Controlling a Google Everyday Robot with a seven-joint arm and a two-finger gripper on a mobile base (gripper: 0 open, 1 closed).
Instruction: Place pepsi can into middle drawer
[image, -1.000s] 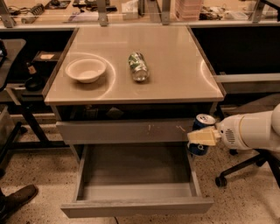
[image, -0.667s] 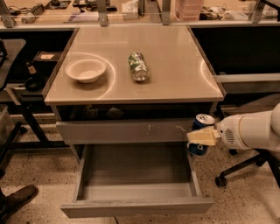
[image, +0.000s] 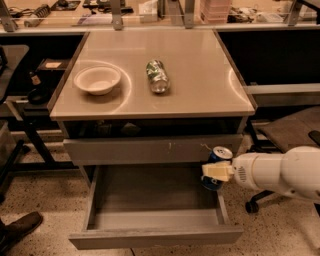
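The pepsi can (image: 220, 154) is dark blue with a silver top. My gripper (image: 216, 173) is shut on it and holds it upright over the right rim of the open drawer, just below the closed drawer front. The white arm reaches in from the right. The middle drawer (image: 150, 194) is pulled out, with a plain grey front and nothing lying in its grey tray. The gripper hides the middle of the can.
On the cabinet top (image: 200, 75) lie a white bowl (image: 97, 79) and a green-and-silver can (image: 157, 76) on its side. The closed drawer front (image: 150, 149) above has white scuffs. A chair base (image: 257, 200) stands at right, a shoe (image: 20, 227) at lower left.
The gripper with the pepsi can has moved a little left and down, toward the right side of the open drawer. Nothing else has moved.
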